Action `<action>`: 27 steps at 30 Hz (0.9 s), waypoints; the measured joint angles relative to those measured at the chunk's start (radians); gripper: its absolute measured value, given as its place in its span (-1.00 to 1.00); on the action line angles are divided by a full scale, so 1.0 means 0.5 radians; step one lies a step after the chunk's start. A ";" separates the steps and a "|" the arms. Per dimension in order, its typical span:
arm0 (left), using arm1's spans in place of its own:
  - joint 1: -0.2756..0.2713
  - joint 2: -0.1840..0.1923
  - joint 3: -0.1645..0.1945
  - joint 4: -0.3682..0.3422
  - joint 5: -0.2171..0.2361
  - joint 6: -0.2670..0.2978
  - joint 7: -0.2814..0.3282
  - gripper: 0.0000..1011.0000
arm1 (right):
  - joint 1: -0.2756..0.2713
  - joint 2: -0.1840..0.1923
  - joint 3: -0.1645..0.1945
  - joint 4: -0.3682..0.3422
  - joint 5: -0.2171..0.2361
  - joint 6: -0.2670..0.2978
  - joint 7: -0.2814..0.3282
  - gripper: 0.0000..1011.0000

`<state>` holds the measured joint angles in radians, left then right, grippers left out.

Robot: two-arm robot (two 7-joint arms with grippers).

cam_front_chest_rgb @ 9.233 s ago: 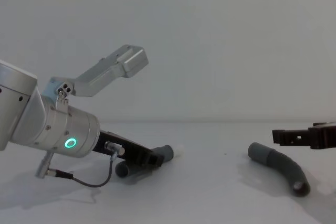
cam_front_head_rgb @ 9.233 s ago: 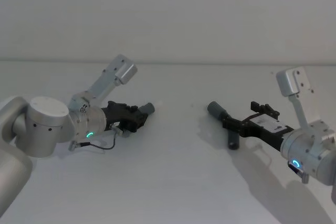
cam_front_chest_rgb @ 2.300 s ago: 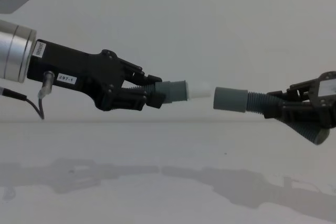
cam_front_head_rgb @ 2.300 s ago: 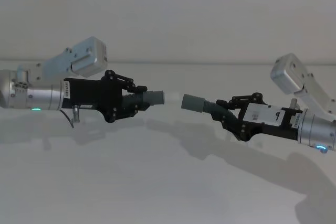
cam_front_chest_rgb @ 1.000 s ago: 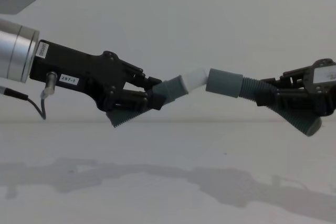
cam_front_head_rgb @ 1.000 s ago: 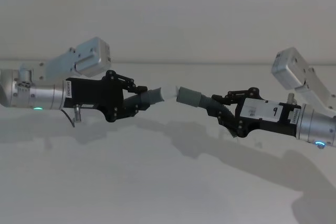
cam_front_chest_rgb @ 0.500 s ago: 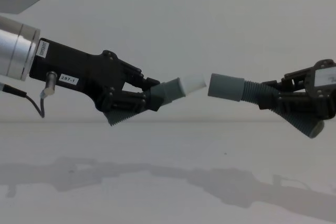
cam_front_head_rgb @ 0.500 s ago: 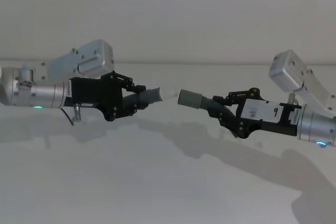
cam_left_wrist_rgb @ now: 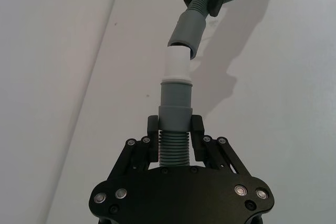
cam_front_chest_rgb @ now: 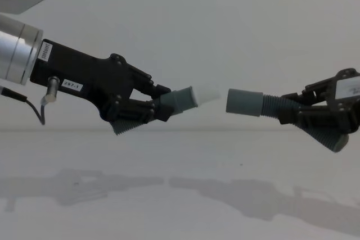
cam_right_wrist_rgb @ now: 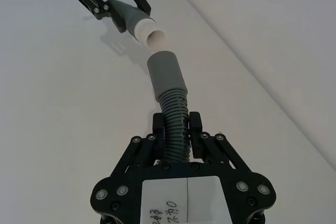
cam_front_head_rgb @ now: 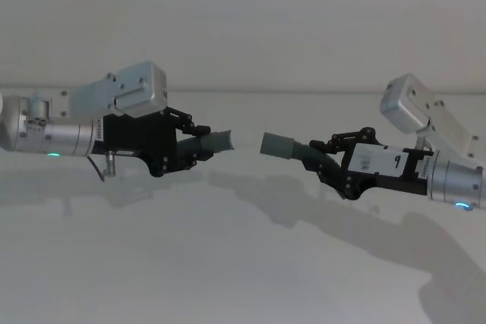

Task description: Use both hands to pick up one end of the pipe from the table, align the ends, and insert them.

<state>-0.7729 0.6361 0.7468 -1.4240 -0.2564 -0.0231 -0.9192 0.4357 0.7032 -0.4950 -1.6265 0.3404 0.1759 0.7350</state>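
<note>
Chest view, mid-frame: left gripper (cam_front_chest_rgb: pixel 147 107) pinching white-tipped pipe piece (cam_front_chest_rgb: pixel 188 97), right gripper (cam_front_chest_rgb: pixel 306 113) pinching cuffed piece (cam_front_chest_rgb: pixel 246 103), both above table (cam_front_chest_rgb: pixel 180 195). Ends apart, slightly misaligned; likely to jam on cuff rim.

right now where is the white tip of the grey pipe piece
In the chest view, the white tip is just right of centre, above the table, held by the left gripper, short of the wider grey cuff.

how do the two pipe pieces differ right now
The left pipe piece ends in a narrow white tip; the right pipe piece ends in a wider plain grey cuff. The left one tilts slightly upward, the right lies nearly level. Both are ribbed, held above the table, ends facing, apart.
</note>
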 joint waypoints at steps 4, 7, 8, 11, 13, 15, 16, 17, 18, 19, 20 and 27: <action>-0.007 0.006 0.008 -0.004 0.012 -0.003 -0.003 -0.31 | 0.017 0.001 -0.018 0.009 -0.011 0.019 -0.008 -0.46; -0.010 0.009 0.013 -0.005 0.018 -0.004 -0.006 -0.31 | 0.027 0.001 -0.027 0.013 -0.014 0.029 -0.015 -0.46; -0.011 0.009 0.015 -0.005 0.019 -0.004 -0.007 -0.31 | 0.030 0.001 -0.029 0.014 -0.014 0.031 -0.016 -0.46; -0.014 0.011 0.019 -0.005 0.024 -0.004 -0.009 -0.31 | 0.037 0.000 -0.036 0.018 -0.014 0.039 -0.017 -0.46; -0.016 0.012 0.022 -0.005 0.029 -0.004 -0.009 -0.31 | 0.042 0.000 -0.040 0.019 -0.014 0.045 -0.019 -0.46; -0.017 0.013 0.025 -0.004 0.034 -0.003 -0.009 -0.31 | 0.045 0.000 -0.043 0.019 -0.013 0.047 -0.019 -0.46; -0.018 0.013 0.028 -0.004 0.040 0.000 -0.009 -0.31 | 0.048 0.001 -0.046 0.019 -0.012 0.048 -0.020 -0.46; -0.018 0.013 0.028 -0.004 0.040 0.000 -0.009 -0.31 | 0.048 0.001 -0.046 0.019 -0.012 0.048 -0.020 -0.46; -0.020 0.013 0.030 -0.004 0.050 0.006 -0.007 -0.31 | 0.050 0.002 -0.049 0.019 -0.011 0.050 -0.022 -0.46; -0.021 0.013 0.032 -0.004 0.055 0.009 -0.005 -0.31 | 0.051 0.003 -0.051 0.019 -0.010 0.050 -0.022 -0.46; -0.023 0.013 0.035 -0.003 0.065 0.017 0.001 -0.31 | 0.054 0.004 -0.055 0.018 -0.010 0.051 -0.023 -0.46; -0.032 0.005 0.046 0.001 0.131 0.062 0.049 -0.31 | 0.060 0.017 -0.068 0.010 -0.007 0.050 -0.030 -0.46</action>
<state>-0.7891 0.6384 0.7700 -1.4234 -0.1908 0.0077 -0.8946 0.4655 0.7117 -0.5290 -1.6217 0.3367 0.2012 0.7201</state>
